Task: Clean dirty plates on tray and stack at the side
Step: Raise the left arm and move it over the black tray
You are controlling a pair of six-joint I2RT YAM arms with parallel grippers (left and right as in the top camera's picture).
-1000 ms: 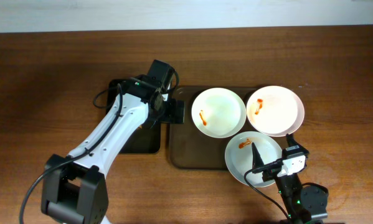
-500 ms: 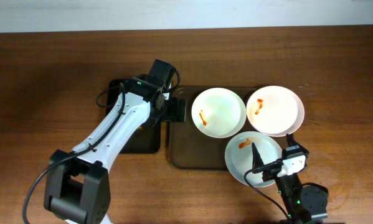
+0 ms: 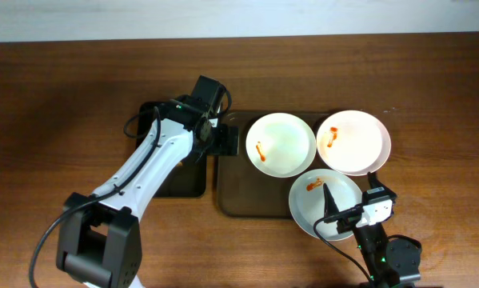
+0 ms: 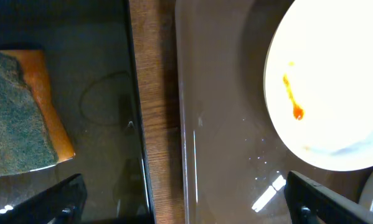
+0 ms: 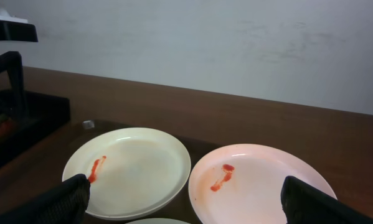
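Three white plates with orange-red smears lie on the dark brown tray (image 3: 247,196): one at back middle (image 3: 281,144), one at back right (image 3: 353,142), one at front right (image 3: 319,210). My left gripper (image 3: 215,142) is open and empty over the gap between the two trays. In the left wrist view its fingers (image 4: 186,205) straddle the brown tray's left rim (image 4: 186,93), with the back middle plate (image 4: 335,87) to the right. My right gripper (image 3: 335,210) is open and empty above the front right plate. The right wrist view (image 5: 186,202) looks over the two back plates (image 5: 130,168) (image 5: 261,183).
A smaller black tray (image 3: 171,172) lies left of the brown tray and holds an orange sponge with a green scrub face (image 4: 21,112). A strip of bare wood table (image 4: 152,93) separates the two trays. A white wall runs behind the table.
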